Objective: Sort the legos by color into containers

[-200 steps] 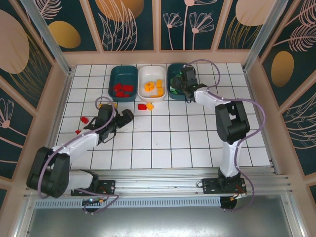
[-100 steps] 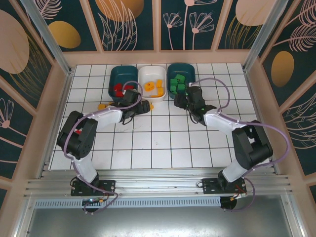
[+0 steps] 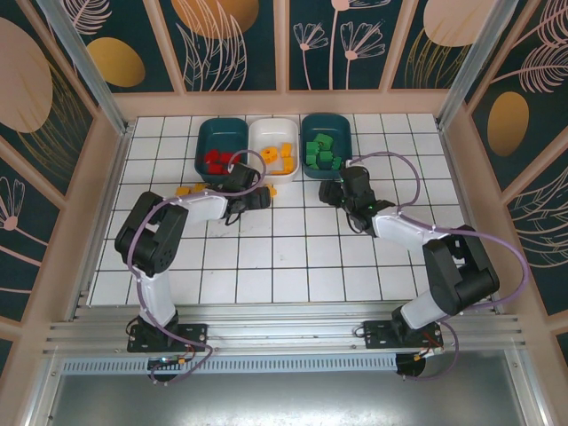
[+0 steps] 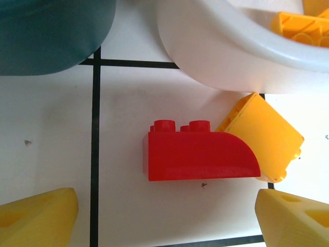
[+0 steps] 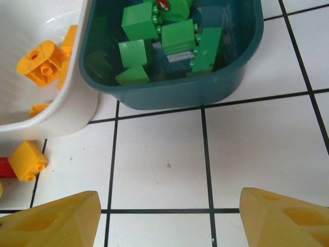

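The legos are spread over three containers at the back: red ones in the left teal tray point(image 3: 206, 140), orange ones in the white tray point(image 3: 257, 133), green ones in the right teal tray point(image 3: 342, 133). A red brick point(image 4: 203, 154) lies on the tiles in front of the white tray point(image 4: 221, 51), touching an orange brick point(image 4: 267, 134). My left gripper point(image 4: 167, 221) point(image 3: 252, 197) hovers over them, open, with the red brick just ahead of its fingertips point(image 4: 38, 216). My right gripper point(image 5: 169, 218) point(image 3: 335, 191) is open over a bare tile in front of the green legos point(image 5: 177, 38).
Two more orange bricks point(image 3: 191, 189) lie on the tiles left of the left gripper. An orange brick point(image 5: 28, 160) and a sliver of red point(image 5: 4, 167) show at the left edge of the right wrist view. A raised wall frames the white tiled floor point(image 3: 355, 257).
The left gripper swung from the left middle of the table up to the red brick by the white tray, its jaws narrowing slightly. The right gripper drew back out of the green tray.
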